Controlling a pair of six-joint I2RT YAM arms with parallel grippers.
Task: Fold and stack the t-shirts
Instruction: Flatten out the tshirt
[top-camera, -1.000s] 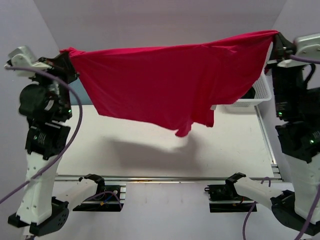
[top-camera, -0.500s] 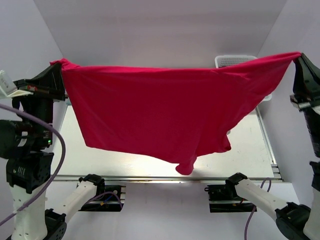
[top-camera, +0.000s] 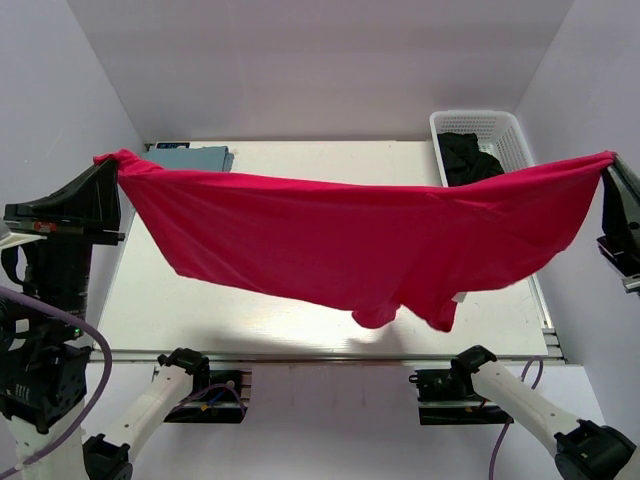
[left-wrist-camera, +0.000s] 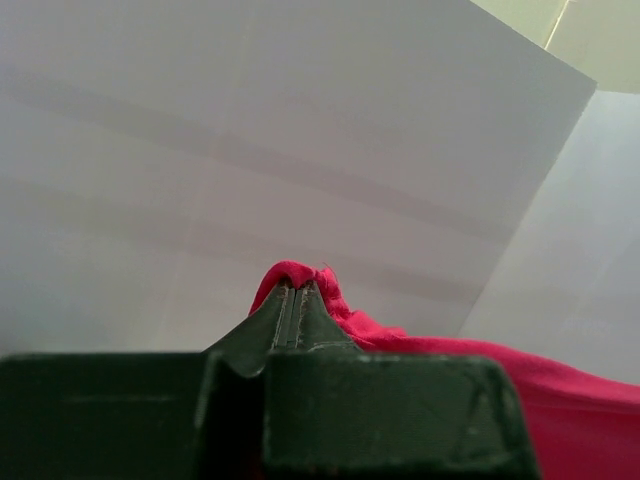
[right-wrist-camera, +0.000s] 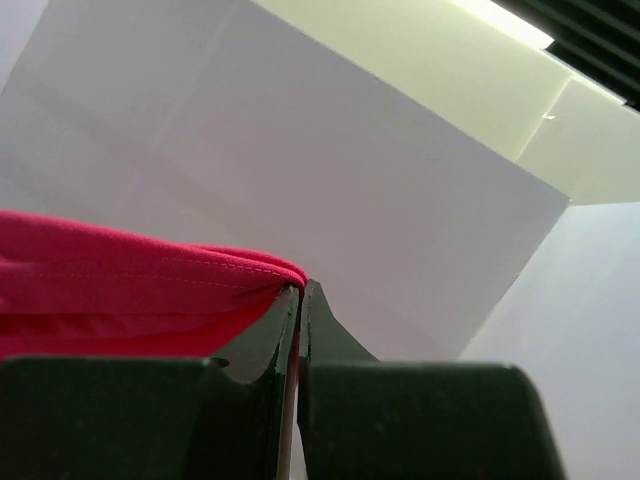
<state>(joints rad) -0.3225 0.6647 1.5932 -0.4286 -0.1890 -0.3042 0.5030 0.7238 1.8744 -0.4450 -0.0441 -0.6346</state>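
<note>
The crimson red t-shirt (top-camera: 350, 245) hangs stretched in the air between my two grippers, sagging in the middle above the table. My left gripper (top-camera: 112, 163) is shut on its left corner; the left wrist view shows the red cloth (left-wrist-camera: 345, 318) pinched at the shut fingertips of that gripper (left-wrist-camera: 295, 290). My right gripper (top-camera: 608, 163) is shut on its right corner; the right wrist view shows the red hem (right-wrist-camera: 150, 285) held in that gripper (right-wrist-camera: 300, 290). A pale blue-grey folded shirt (top-camera: 188, 157) lies at the table's back left.
A white lattice basket (top-camera: 515, 140) stands at the back right with a dark garment (top-camera: 468, 158) in it. The white table (top-camera: 200, 310) lies below the hanging shirt. Grey walls close in on three sides.
Both grippers have moved apart and toward the camera, still holding the red shirt. The shirt is stretched wider and hangs lower in the view; the basket and blue-grey shirt have come more fully into sight.
</note>
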